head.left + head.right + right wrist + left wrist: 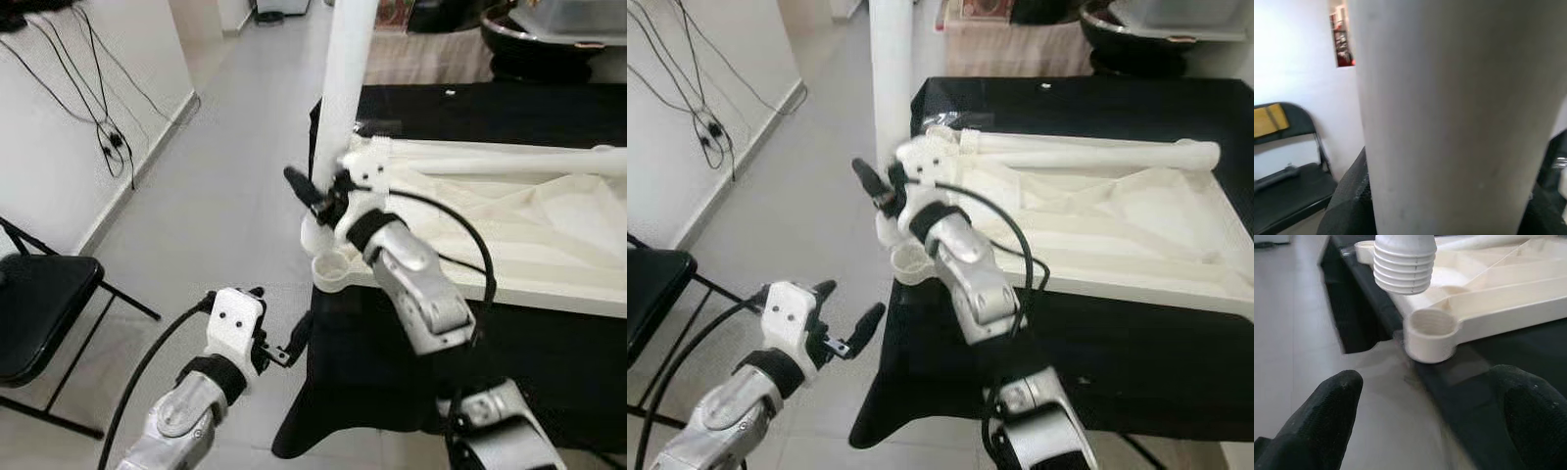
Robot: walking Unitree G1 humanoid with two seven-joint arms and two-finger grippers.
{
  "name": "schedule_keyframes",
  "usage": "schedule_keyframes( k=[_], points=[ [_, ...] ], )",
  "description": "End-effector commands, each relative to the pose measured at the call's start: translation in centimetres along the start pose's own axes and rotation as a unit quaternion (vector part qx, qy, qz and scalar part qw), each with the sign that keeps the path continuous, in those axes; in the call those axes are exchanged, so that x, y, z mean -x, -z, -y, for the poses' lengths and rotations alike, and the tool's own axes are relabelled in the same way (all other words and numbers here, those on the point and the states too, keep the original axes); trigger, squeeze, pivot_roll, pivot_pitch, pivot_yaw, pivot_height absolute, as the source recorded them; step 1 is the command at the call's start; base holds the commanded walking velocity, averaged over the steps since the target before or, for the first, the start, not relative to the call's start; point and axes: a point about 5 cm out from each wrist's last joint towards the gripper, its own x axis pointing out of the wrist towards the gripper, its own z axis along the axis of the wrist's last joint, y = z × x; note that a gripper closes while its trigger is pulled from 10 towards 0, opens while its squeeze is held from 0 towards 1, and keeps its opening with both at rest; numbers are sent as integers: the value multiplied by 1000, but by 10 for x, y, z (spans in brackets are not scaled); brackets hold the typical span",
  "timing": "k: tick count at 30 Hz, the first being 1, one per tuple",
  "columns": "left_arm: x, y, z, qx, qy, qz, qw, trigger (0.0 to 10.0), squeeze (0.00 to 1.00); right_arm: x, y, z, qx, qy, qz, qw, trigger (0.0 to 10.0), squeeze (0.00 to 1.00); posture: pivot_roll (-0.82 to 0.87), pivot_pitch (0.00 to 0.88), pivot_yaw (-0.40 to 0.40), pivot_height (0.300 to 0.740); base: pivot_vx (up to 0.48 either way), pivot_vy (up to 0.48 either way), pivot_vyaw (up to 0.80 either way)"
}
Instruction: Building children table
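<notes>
A cream tabletop (534, 230) lies upside down on a black-draped table (490, 108). Its near-left corner has a round threaded socket (1430, 333). My right gripper (325, 201) is shut on a white table leg (345, 88), holding it upright at that corner. The leg's ribbed threaded end (1403, 262) hangs just above the socket, slightly behind it and apart from it. A second leg (1087, 152) lies flat along the tabletop's far side. Below the corner, beside the cloth, my left gripper (847, 305) is open and holds nothing.
A black folding chair (39, 313) stands on the left by the white wall, where cables (108, 137) hang. Grey tiled floor (225, 176) stretches ahead on the left. A dark bowl (549, 39) sits beyond the table.
</notes>
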Motion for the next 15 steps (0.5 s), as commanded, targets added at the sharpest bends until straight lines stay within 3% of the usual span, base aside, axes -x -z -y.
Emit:
schedule_keyframes(
  k=[1,5,6,11,14,15],
  points=[
    [6,2,8,-24,16,-12,1000,10000,0,-7,-4,-7,-9,-47,15,999,10000,0,93,239,-44,740,0,0,0],
    [20,2,19,-59,35,-20,997,10000,0,-14,-8,-8,-16,-167,17,986,10000,0,110,262,-56,740,0,0,0],
    [20,2,19,-59,35,-20,997,10000,0,-14,-8,-8,-16,-167,17,986,10000,0,110,262,-56,740,0,0,0],
    [44,-1,28,-63,9,-31,998,10000,0,-16,-24,8,-49,-308,27,950,10000,0,145,308,-74,740,0,0,0],
    [55,-3,33,-68,-7,-35,997,10000,0,-13,-32,16,-64,-353,34,933,10000,0,164,326,-82,740,0,0,0],
    [55,-3,33,-68,-7,-35,997,10000,0,-13,-32,16,-64,-353,34,933,10000,0,164,326,-82,740,0,0,0]
  ],
)
